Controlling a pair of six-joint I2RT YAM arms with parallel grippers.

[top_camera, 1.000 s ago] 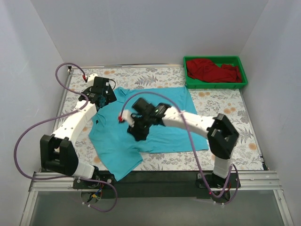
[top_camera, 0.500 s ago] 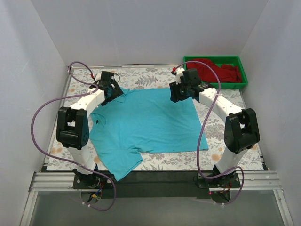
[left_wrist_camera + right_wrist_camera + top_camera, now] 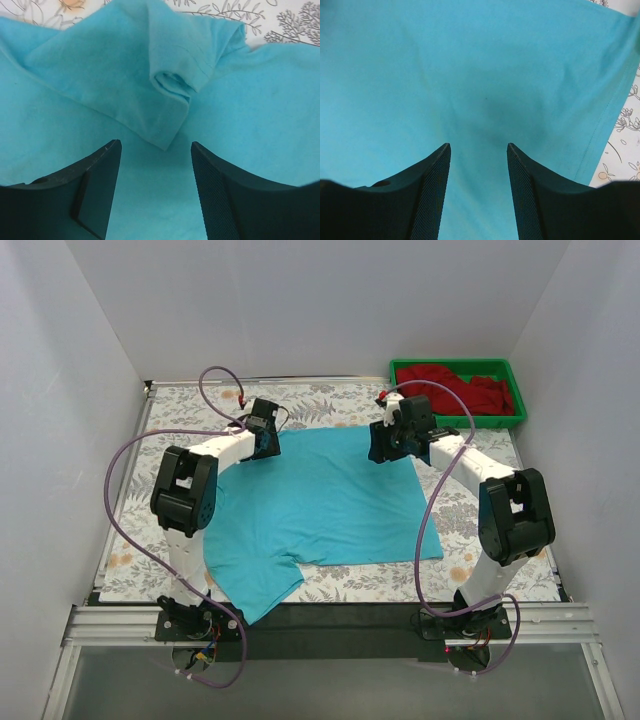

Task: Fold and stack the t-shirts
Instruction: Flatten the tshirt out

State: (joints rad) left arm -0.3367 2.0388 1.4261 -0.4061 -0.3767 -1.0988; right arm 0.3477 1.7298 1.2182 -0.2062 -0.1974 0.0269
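Two released tools at the far edge of a spread shirt

The floral-patterned worktop [image 3: 425, 494] carries a turquoise-blue cloth t-shirt [image 3: 320, 500]. It lies mostly flat across the middle, with one short sleeve reaching toward the near left edge. In the far right corner sits a green plastic tray [image 3: 455, 422] holding a crumpled dark red cloth t-shirt [image 3: 450, 385]. The left tool [image 3: 156, 145] is at the turquoise shirt's far left corner, spread apart and gripping nothing, with a folded flap of turquoise cloth just ahead of it. The right tool [image 3: 478, 145], at the far right corner, is likewise released over smooth cloth.
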